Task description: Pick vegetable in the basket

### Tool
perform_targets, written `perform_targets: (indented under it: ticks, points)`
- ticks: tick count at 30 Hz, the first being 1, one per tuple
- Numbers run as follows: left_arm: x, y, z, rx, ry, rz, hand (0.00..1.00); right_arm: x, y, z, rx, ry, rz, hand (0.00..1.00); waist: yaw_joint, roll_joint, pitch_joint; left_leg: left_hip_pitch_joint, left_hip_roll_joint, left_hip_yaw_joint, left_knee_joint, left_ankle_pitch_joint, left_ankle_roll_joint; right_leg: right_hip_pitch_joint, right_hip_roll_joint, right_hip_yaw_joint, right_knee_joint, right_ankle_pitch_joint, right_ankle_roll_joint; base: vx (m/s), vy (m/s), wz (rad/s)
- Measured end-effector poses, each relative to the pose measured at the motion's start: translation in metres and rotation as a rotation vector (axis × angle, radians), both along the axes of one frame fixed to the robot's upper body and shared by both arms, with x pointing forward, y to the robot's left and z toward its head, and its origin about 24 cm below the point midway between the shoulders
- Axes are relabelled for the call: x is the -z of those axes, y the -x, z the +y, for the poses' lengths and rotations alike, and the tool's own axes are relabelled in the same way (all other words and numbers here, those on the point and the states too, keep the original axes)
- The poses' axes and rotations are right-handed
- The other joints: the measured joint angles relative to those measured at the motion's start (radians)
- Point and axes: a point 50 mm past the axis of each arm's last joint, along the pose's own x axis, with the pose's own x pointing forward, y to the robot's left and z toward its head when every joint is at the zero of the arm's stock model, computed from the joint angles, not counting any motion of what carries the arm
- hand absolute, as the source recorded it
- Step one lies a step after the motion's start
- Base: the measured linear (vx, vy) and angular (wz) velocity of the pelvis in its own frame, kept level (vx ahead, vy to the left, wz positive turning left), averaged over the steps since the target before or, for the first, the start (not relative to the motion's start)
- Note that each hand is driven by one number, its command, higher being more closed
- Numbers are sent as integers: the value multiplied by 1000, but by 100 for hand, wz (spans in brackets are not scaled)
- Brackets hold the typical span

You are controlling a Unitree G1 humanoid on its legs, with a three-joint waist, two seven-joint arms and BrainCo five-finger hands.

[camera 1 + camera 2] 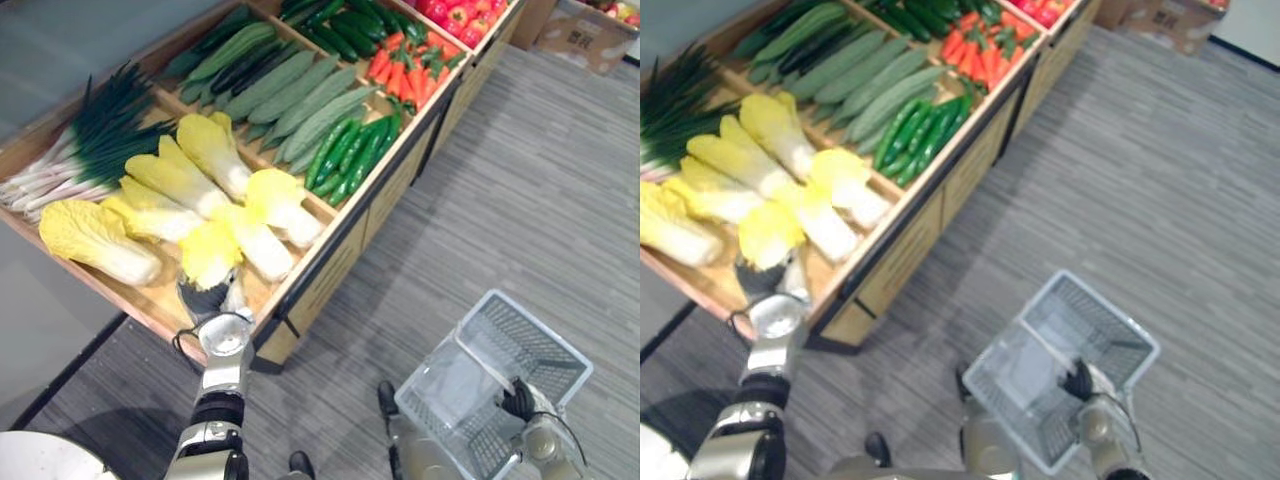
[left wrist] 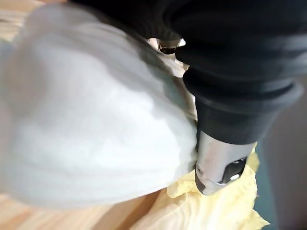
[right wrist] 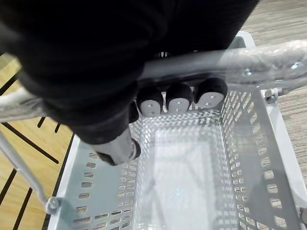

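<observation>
**Q:** Where is the napa cabbage (image 1: 207, 252)?
**A:** It lies in the front compartment of the wooden stand (image 1: 330, 270), among other cabbages. Its white base points toward the left hand (image 1: 205, 298), which is clamped round that base, with the thumb (image 2: 218, 165) pressed against its side.
**Q:** And the basket (image 1: 565, 352)?
**A:** It is over the grey floor (image 1: 520, 180), well apart from the stand. The right hand (image 1: 518, 400) has its fingers curled over the handle (image 3: 268, 57).

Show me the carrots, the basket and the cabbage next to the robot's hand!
Carrots (image 1: 405, 70): left eye view, on the orange middle of the pile.
Basket (image 1: 515, 335): left eye view, on its far mesh wall.
Cabbage (image 1: 208, 252): left eye view, on its yellow leaves.
</observation>
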Motion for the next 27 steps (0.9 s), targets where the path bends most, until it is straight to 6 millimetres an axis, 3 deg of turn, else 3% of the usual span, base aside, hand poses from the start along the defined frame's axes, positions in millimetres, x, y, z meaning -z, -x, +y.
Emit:
perform_targets:
  ticks: [6, 13, 19, 27]
  points:
    - [-23, -4, -7, 37, -27, -104, 100, -1, 1, -6, 23, 6, 7, 100, 1, 5, -14, 0, -10, -15, 3, 1, 2, 9, -13, -10, 0, 4, 6, -5, 9, 5]
    - [-36, 2, -23, 106, -38, -185, 100, 0, 4, -8, 24, 2, 31, 100, 3, 25, -46, -1, -16, -33, 9, 4, 7, 18, -22, -24, 0, 4, 5, -37, -13, 7]
    - [-36, 12, -34, 163, -20, -212, 100, -1, 4, -9, 26, 3, 36, 100, 7, 48, -68, -5, -15, -42, 14, 5, 8, 20, -24, -31, 0, 3, 5, -39, -17, 3]
    - [-30, 24, -44, 250, -23, -197, 100, 0, 5, -11, 30, -2, 58, 100, 27, 51, -77, -18, -16, -64, 19, 7, 11, 20, -27, -51, 0, 3, 5, -6, -2, 7]
